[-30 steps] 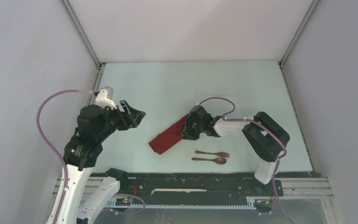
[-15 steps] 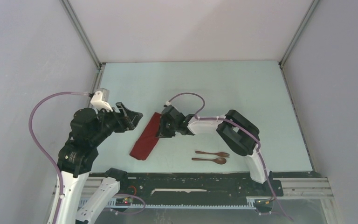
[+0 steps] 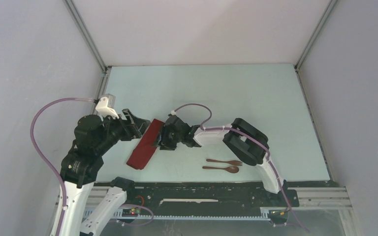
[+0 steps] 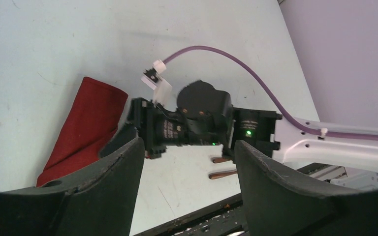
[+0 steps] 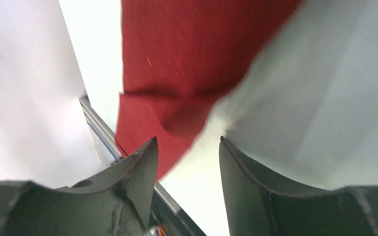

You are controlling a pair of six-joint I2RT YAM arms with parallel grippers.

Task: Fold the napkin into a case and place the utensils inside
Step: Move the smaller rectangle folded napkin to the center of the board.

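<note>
Left gripper [image 3: 140, 124] released, empty, centre-left of top view. Right gripper [image 5: 187, 141] jaws parted at the middle of the case's right edge; nothing clamped.

You had a plain, dark red folded cloth strip [image 3: 141, 150] at the tip of the matte black right claw [image 3: 157, 140]. It carried no pattern, only a darker shadowed crease close to the fingertips. Back toward that claw's wrist side, the slim dark brown wooden fork [image 3: 225, 162] and the matching dark brown wooden spoon [image 3: 221, 168] were even in tone. The flat pale mint table surface [image 3: 226, 98] beneath both claws was unpatterned. Your left claw [image 3: 139, 124] was matte black too. A purple cable [image 3: 192, 106] arched behind the right claw, above a white arm shell [image 3: 209, 135].
</note>
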